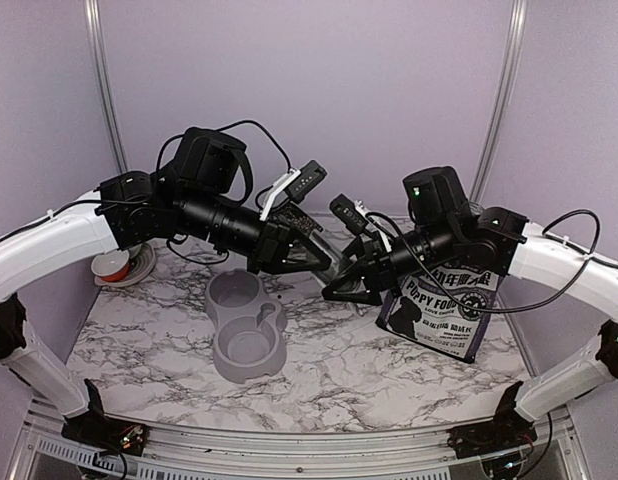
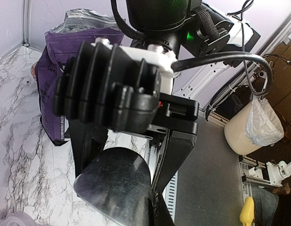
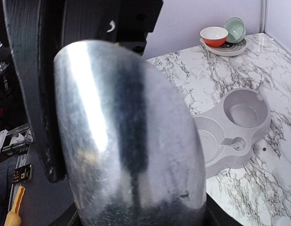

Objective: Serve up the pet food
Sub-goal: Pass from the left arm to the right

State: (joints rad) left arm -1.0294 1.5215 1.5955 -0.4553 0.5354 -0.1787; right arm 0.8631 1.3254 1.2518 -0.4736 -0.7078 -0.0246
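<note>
Above the marble table (image 1: pixel 389 370), the left gripper (image 1: pixel 324 255) is clamped on the shiny metal scoop (image 3: pixel 126 141). The right gripper (image 1: pixel 351 283) straddles it, squeezing or not, can't tell. Pet food shows as its purple-and-white bag (image 1: pixel 444 300), upright at right, and as brown kibble in the scoop. The grey double bowl (image 1: pixel 247 325) sits left of it.

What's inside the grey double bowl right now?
Nothing visible: from above, both wells of the double bowl show bare grey bottoms. In the right wrist view the scoop covers part of one well.
</note>
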